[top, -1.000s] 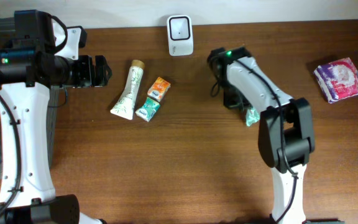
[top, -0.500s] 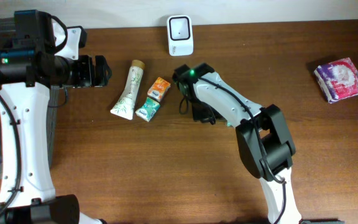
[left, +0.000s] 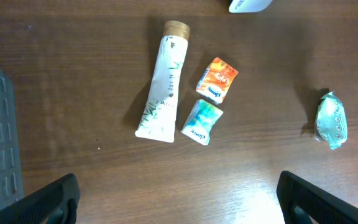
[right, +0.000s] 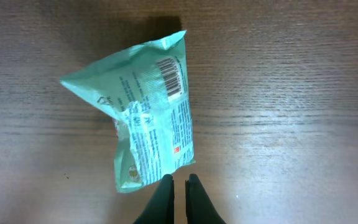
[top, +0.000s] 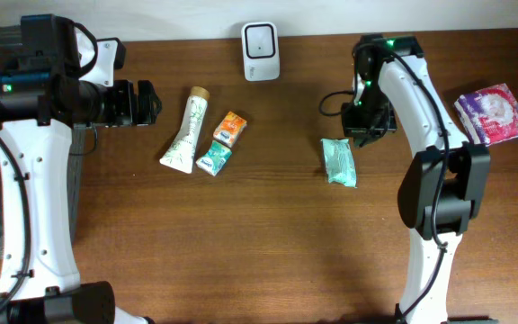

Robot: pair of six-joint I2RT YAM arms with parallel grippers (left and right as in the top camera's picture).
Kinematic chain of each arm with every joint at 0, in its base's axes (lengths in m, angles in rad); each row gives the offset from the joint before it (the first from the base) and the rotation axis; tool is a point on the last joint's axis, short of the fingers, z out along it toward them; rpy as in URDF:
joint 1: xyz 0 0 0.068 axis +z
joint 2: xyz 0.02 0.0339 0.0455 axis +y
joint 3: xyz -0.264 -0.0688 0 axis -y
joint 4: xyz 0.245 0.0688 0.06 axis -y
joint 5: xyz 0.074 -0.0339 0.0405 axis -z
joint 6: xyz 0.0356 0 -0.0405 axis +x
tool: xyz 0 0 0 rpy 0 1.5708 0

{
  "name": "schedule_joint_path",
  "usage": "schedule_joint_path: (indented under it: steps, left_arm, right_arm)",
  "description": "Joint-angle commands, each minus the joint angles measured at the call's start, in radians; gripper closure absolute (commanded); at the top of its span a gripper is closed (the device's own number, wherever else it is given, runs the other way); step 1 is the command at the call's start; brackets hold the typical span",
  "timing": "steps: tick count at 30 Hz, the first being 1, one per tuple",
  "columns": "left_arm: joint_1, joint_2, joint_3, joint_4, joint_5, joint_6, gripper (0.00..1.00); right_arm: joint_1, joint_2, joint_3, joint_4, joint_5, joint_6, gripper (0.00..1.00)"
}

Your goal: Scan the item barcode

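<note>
Mint-green crinkled plastic packet flat mid-table, long axis near-to-far, barcode face up at end away from fingers. Right gripper just far-right, pressed together, empty, nearer arm. Left gripper spread wide, well left. White box scanner far edge.

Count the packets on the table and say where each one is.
4. Orange packet and blue packet lie beside the tube; green packet in the middle; pink packet at far right. None looks hidden.
</note>
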Motion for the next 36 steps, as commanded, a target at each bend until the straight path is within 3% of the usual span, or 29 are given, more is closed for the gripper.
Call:
schedule_joint_path:
  steps: [1, 7, 17, 26, 36]
  left_arm:
    - [-0.001, 0.001, 0.003, -0.002, 0.011, 0.001, 0.01]
    - [-0.001, 0.001, 0.003, -0.002, 0.011, 0.001, 0.01]
    - [-0.001, 0.001, 0.003, -0.002, 0.011, 0.001, 0.01]
    - [-0.001, 0.001, 0.003, -0.002, 0.011, 0.001, 0.01]
    - [-0.001, 0.001, 0.003, -0.002, 0.011, 0.001, 0.01]
  right_arm:
    - [0.017, -0.005, -0.072, 0.027, -0.043, -0.023, 0.96]
    - [0.082, -0.005, -0.206, 0.150, -0.121, -0.021, 0.96]
    - [0.186, -0.004, -0.208, 0.251, -0.122, 0.050, 0.96]
    - [0.140, -0.009, 0.016, 0.089, -0.037, 0.049, 0.96]
    - [0.088, -0.008, -0.063, 0.064, -0.013, 0.042, 0.96]
